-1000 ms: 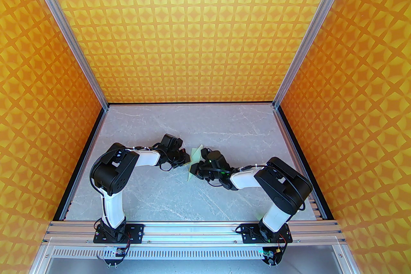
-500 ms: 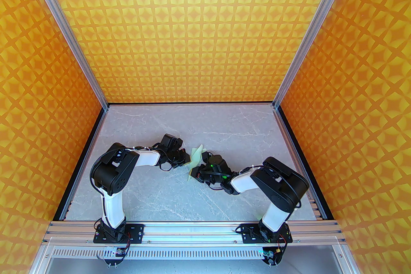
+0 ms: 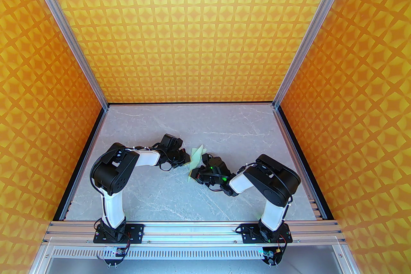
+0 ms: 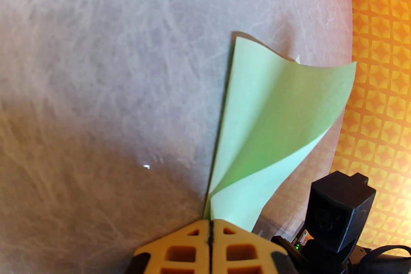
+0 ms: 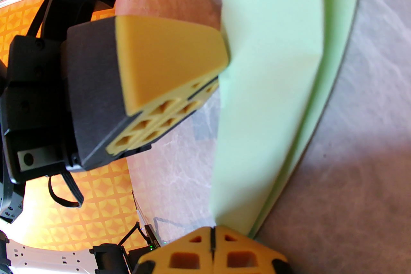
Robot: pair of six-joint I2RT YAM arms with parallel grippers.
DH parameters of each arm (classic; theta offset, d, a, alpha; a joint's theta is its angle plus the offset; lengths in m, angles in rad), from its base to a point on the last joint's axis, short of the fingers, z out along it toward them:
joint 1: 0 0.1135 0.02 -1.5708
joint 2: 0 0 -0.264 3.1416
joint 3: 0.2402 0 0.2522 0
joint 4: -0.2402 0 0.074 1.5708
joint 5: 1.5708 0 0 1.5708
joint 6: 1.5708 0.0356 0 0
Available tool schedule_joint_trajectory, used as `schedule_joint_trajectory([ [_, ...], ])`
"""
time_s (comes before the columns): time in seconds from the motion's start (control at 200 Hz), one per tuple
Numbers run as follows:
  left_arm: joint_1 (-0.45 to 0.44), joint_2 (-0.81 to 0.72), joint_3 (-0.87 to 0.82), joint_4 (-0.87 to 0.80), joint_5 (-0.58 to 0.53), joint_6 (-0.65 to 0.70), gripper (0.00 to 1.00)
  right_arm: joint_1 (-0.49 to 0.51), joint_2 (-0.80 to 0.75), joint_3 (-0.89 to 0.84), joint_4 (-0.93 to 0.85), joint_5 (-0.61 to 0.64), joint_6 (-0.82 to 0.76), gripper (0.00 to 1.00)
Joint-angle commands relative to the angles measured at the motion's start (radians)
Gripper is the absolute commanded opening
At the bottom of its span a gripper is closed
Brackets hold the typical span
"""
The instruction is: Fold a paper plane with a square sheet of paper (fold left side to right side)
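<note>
The square sheet of paper (image 3: pixel 196 155) is pale mint green and resting on the table between both grippers. It is a doubled, curling sheet rather than a paper plane. My left gripper (image 3: pixel 188 161) is shut on its left edge; in the left wrist view the orange fingers (image 4: pixel 192 243) pinch a corner and the paper (image 4: pixel 269 118) fans upward with one flap curling over. My right gripper (image 3: pixel 194 173) is shut on the near end. In the right wrist view the paper (image 5: pixel 269 41) rises from my right gripper (image 5: pixel 212 234), and the left gripper's fingers (image 5: pixel 167 60) clamp its side.
The grey marble table (image 3: pixel 160 195) stretches around both arms. Orange patterned walls (image 3: pixel 205 25) close the back and sides, with aluminium posts at the corners. The right arm's elbow (image 3: pixel 273 176) stands high at the near right. The right wrist camera housing (image 4: pixel 337 211) sits close by the paper.
The right arm's elbow has swung left, and the right gripper is closed on the paper and has shifted slightly nearer. The left arm has not moved.
</note>
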Motion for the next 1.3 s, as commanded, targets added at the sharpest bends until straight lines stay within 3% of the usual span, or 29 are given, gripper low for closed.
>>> schedule_joint_trajectory([
  [0.0, -0.015, 0.056, -0.001, 0.009, -0.02, 0.003, 0.08, 0.009, 0.023, 0.0, 0.038, -0.005, 0.021, 0.04],
  [0.585, -0.015, 0.061, 0.005, 0.007, -0.02, 0.004, 0.08, 0.009, 0.017, 0.027, -0.114, 0.034, -0.006, 0.04],
  [0.945, -0.015, 0.059, -0.002, 0.006, -0.019, 0.006, 0.1, 0.01, 0.014, 0.036, -0.124, 0.05, -0.002, 0.06],
  [1.065, -0.014, 0.046, -0.005, 0.002, -0.02, 0.007, 0.07, 0.01, 0.001, 0.027, -0.119, 0.044, -0.01, 0.06],
  [1.195, -0.014, 0.03, -0.01, 0.011, -0.033, -0.011, 0.07, 0.008, -0.05, 0.018, -0.149, 0.035, -0.041, 0.14],
  [1.295, -0.015, 0.017, -0.019, 0.022, -0.044, -0.024, 0.07, 0.001, -0.125, 0.026, -0.269, 0.057, -0.098, 0.18],
])
